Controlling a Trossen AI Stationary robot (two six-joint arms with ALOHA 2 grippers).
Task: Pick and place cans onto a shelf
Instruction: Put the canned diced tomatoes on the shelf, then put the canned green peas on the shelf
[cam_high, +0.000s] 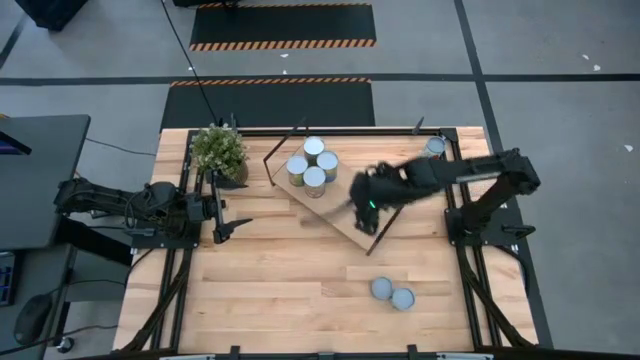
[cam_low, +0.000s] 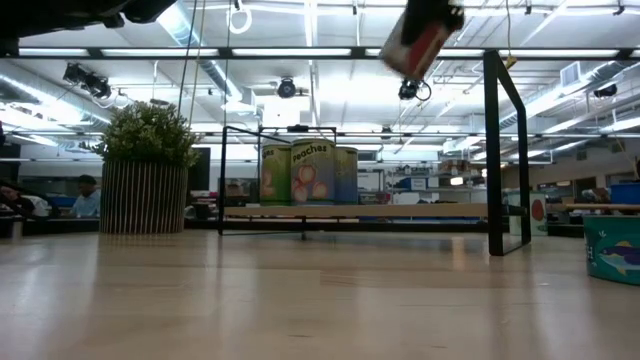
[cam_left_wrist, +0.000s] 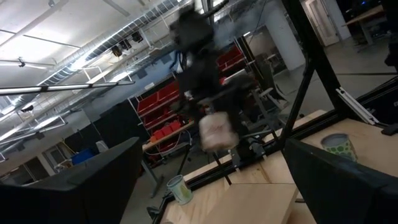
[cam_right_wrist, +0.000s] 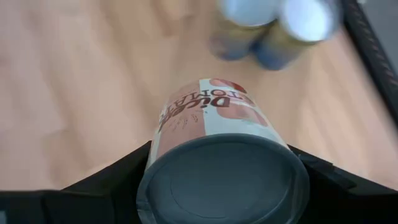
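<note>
1. High view: a wooden table (cam_high: 300, 290) seen from straight above, with one dark robot arm at each side.
2. The shelf (cam_high: 335, 215), a long light-wood board with black frame legs at both ends, lies at an angle across the far middle of the table.
3. Four cans (cam_high: 312, 166) stand close together in a cluster on the far-left end of the shelf.
4. A leafy potted plant (cam_high: 220, 152) stands just beside that end of the shelf, near the far left corner of the table.
5. The right gripper (cam_high: 368, 193) hangs in the air over the shelf's nearer end, to the right of the cluster.
6. In the right wrist view its two dark fingers are clamped on the sides of a can with a red and white label (cam_right_wrist: 214, 127), the can's grey end facing the camera.
7. The low view shows that held can (cam_low: 418, 42) raised high above the shelf board, well clear of it.
8. Two more cans (cam_high: 392, 293) sit touching each other on the near right part of the table.
9. Another can (cam_high: 435, 146) stands alone near the far right corner.
10. The left gripper (cam_high: 238, 224) waits at the left side of the table, its fingers spread apart and holding nothing.
</note>
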